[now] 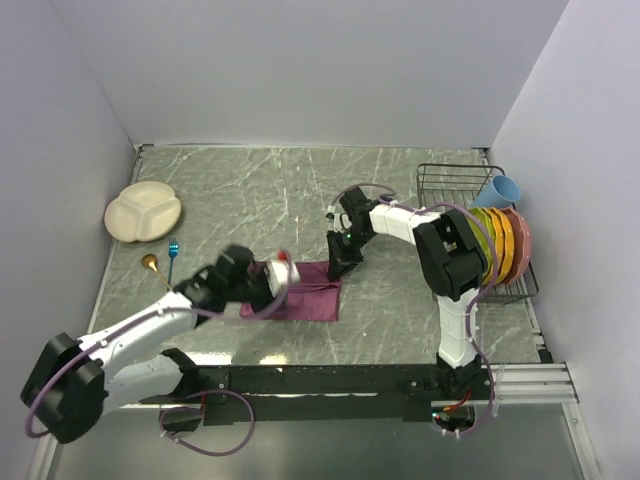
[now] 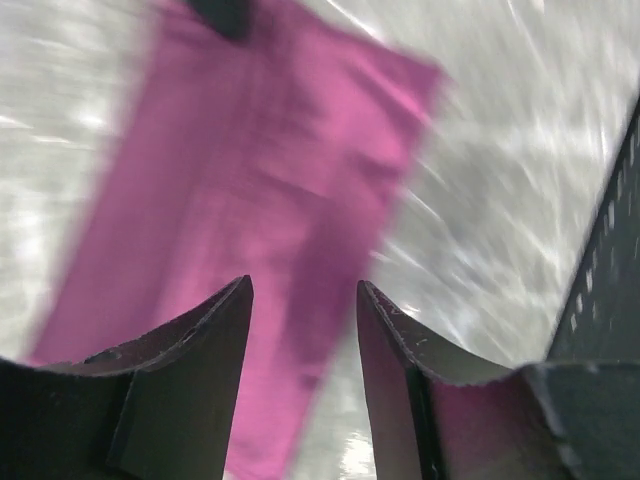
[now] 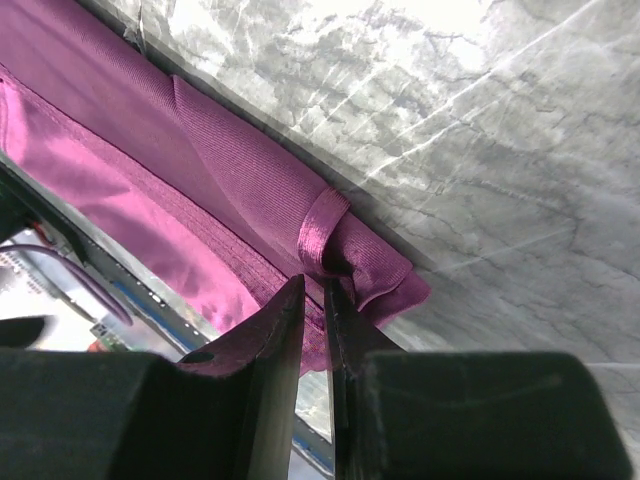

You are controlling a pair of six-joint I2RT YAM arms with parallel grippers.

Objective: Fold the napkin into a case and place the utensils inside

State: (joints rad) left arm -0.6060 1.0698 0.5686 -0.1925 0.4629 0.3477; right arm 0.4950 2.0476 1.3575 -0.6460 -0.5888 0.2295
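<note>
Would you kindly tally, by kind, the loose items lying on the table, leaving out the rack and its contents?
napkin: 1
fork: 1
spoon: 1
plate: 1
Total: 4

From above I get soft, even light and a sharp picture, with pale glare patches on the desk (image 1: 250, 190) at its near edge. My left wrist view is smeared with blur: the napkin (image 2: 250, 200) has soft edges and the desk is washed out. My right wrist view is crisp on the cloth and overexposed at the top.
</note>
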